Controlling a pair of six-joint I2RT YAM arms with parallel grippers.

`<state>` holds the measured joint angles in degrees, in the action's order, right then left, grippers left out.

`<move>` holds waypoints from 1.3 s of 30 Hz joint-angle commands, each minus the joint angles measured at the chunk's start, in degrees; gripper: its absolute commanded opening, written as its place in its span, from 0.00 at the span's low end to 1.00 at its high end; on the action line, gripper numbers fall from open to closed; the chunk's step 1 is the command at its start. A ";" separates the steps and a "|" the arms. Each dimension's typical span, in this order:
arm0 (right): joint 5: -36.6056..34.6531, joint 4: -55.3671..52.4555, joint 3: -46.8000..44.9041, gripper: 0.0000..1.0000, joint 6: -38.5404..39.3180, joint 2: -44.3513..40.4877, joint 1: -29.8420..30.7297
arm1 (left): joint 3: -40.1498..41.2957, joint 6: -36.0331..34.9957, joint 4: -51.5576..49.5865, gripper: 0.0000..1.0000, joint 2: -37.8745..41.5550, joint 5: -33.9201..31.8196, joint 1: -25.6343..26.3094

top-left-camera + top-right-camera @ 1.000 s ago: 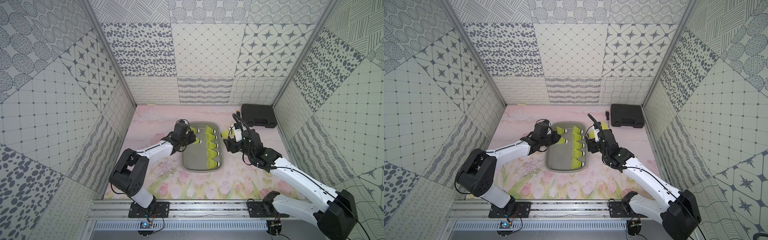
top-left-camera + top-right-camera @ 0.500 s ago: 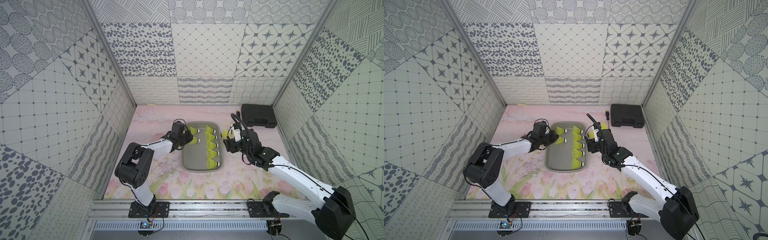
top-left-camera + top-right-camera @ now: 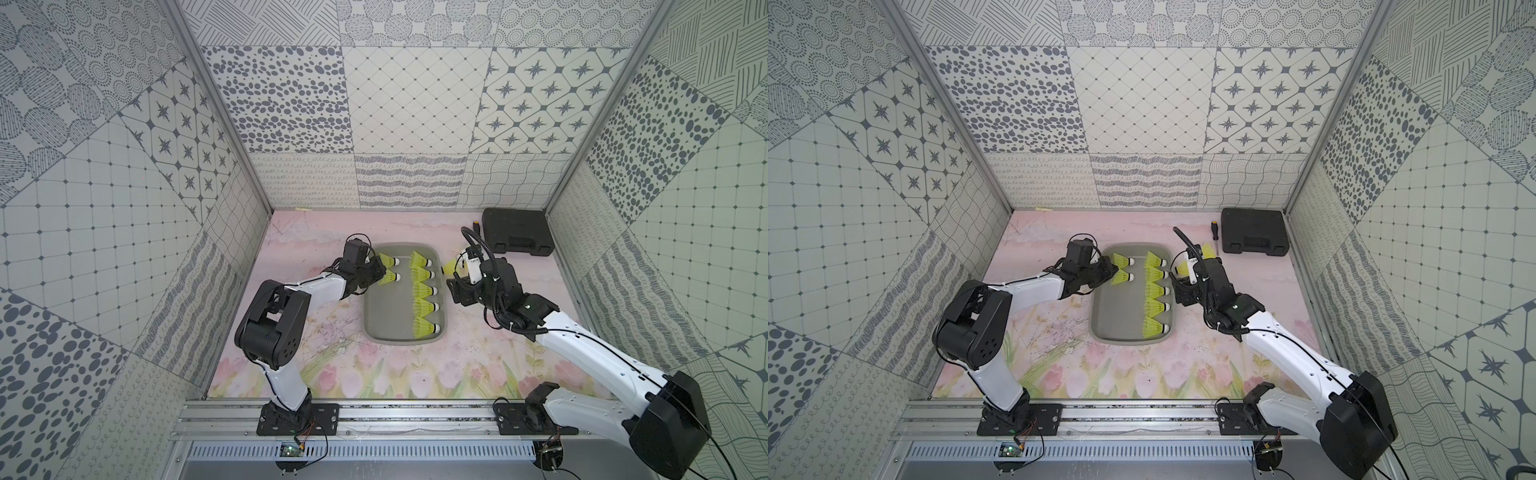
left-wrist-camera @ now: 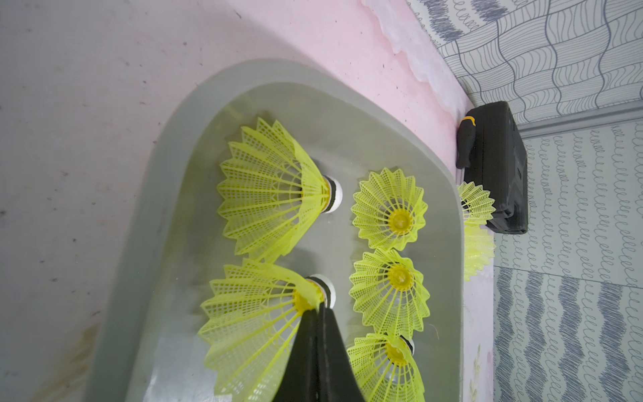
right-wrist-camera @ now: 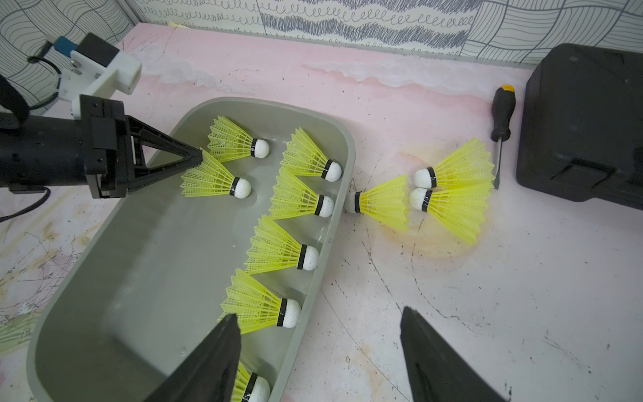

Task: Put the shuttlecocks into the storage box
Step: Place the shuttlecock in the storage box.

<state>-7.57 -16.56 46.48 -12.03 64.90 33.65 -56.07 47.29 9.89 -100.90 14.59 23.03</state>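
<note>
My left hand (image 4: 319, 306) is pinched on the skirt of a shuttlecock (image 4: 250, 313) at 10 o'clock inside the storage box (image 4: 170, 146). My right hand (image 5: 320, 351) hangs apart over its 3 o'clock rim; three loose shuttlecocks (image 5: 386, 202) lie on the bench (image 5: 487, 296) beyond.

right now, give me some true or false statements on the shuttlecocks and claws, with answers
1. Three shuttlecocks lie on the table outside the storage box. True.
2. The right claw holds one. False: it is open and empty.
3. The left claw is shut on a shuttlecock inside the box. True.
4. The black case is open. False: it is closed.
5. The screwdriver lies in the box. False: it lies beside the case.
</note>
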 commanded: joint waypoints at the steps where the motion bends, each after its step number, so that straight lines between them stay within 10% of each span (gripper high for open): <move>1: -0.18 1.45 0.12 0.76 -0.27 0.42 -0.34 | -1.46 -2.65 -0.03 0.00 -0.47 -0.61 -0.57; 39: 0.06 0.34 0.28 0.77 -0.63 0.40 -0.60 | -2.99 -4.79 -3.56 0.24 -1.62 -1.93 -1.33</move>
<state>-7.57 -17.37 46.48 -12.03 64.95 33.34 -58.65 44.36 7.07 -103.33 14.11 22.09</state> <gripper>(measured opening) 0.768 0.232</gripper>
